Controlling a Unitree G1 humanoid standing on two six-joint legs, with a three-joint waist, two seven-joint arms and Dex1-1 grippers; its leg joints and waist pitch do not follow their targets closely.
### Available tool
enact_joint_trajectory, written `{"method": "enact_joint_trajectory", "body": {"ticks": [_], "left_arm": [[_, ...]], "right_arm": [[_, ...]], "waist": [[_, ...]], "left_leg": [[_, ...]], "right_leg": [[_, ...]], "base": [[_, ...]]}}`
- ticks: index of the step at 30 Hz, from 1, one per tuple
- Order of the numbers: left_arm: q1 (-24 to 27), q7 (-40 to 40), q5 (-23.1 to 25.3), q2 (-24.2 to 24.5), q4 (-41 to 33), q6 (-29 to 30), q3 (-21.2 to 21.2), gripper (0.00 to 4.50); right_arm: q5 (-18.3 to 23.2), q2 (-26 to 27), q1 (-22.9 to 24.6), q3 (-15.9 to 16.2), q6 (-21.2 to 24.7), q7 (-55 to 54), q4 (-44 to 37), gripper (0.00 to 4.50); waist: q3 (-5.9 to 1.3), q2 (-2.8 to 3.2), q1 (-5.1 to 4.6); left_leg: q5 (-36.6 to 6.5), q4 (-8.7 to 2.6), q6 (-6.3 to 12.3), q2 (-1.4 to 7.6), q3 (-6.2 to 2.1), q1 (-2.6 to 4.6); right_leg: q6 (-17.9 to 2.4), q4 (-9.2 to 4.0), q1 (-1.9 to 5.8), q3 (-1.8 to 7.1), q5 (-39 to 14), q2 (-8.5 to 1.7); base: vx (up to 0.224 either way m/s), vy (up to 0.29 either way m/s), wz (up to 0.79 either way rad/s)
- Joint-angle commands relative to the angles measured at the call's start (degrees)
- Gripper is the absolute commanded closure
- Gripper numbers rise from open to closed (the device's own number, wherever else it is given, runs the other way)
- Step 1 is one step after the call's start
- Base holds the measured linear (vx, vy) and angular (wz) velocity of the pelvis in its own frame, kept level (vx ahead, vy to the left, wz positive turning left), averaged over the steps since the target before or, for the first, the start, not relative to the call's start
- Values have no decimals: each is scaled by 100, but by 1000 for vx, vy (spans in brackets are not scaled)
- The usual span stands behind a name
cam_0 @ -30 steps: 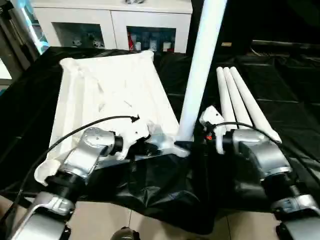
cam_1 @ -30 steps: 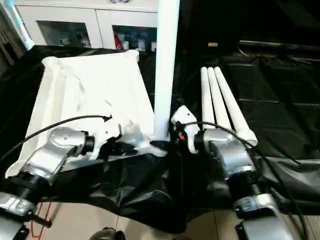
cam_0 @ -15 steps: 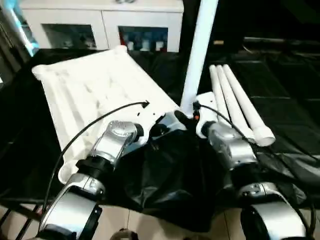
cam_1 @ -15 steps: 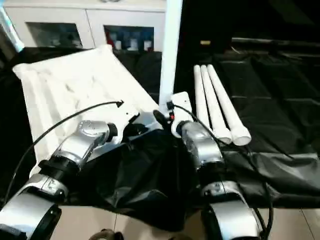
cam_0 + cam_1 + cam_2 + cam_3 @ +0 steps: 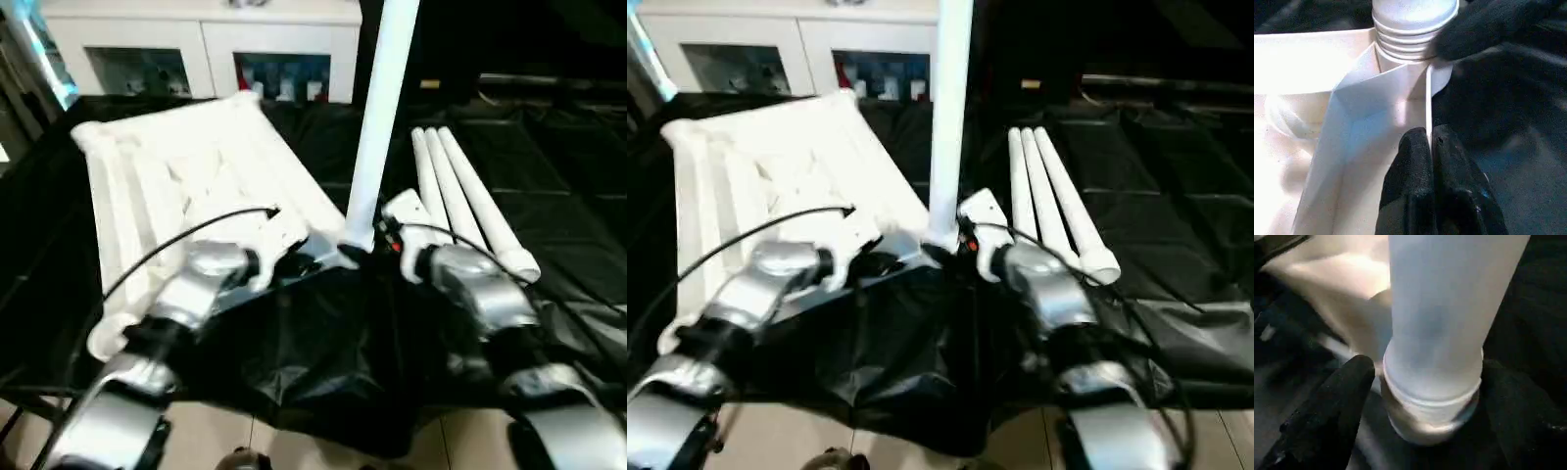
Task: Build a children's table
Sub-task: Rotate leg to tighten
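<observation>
While the upright leg [image 5: 377, 127] is sat in the corner socket of the upturned white top [image 5: 186, 176], near the front edge of the black-covered tabletop [image 5: 549, 157], the top's rim is pinched tight by the left end effector [image 5: 1430, 142]. The right end effector [image 5: 1427, 382] is spread loose around the leg's base. It should probably be re-gripped low and twisted dead straight, so the threads aren't crossed.

Smooth white plastic tabletop [image 5: 186, 186] and legs, the upright leg [image 5: 377, 117] ridged at its base; glossy crinkled black sheeting [image 5: 549, 166] underneath; brushed silver metal forearms [image 5: 480, 294].
</observation>
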Motion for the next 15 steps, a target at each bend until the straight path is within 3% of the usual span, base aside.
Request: {"method": "enact_joint_trajectory", "body": {"ticks": [1,4,6,9,10,15], "left_arm": [[3,-429,-299,32,-475,-354,-64,450],[67,-566,-287,148,-541,-375,-79,450],[125,-692,-247,262,-576,-423,-103,450],[187,-798,-269,346,-631,-433,-94,450],[203,-820,-280,365,-649,-436,-92,450],[253,-879,-280,417,-686,-438,-94,450]], "right_arm": [[98,-158,78,224,71,568,-337,78],[140,-294,119,217,89,753,-440,78],[214,-379,137,179,140,875,-502,111],[261,-409,155,168,199,930,-570,123],[270,-412,159,168,209,944,-589,150],[271,-387,170,194,235,968,-615,170]], "waist": [[-461,-33,20],[-465,-28,30],[-463,-29,46],[-461,-22,67],[-469,-24,72],[-466,-18,96]], "left_leg": [[-881,-351,374,356,-163,179],[-888,-344,385,353,-158,181],[-908,-348,367,356,-159,184],[-949,-352,316,358,-159,193],[-931,-350,308,358,-158,190],[-915,-355,291,356,-159,195]], "right_leg": [[-1455,-399,275,246,-478,-484],[-1481,-396,267,249,-462,-483],[-1478,-398,259,249,-508,-482],[-1466,-404,253,251,-587,-484],[-1467,-395,259,255,-546,-488],[-1458,-391,243,249,-518,-479]], "base": [[0,0,0],[0,0,0],[0,0,0],[0,0,0],[0,0,0],[0,0,0]]}}
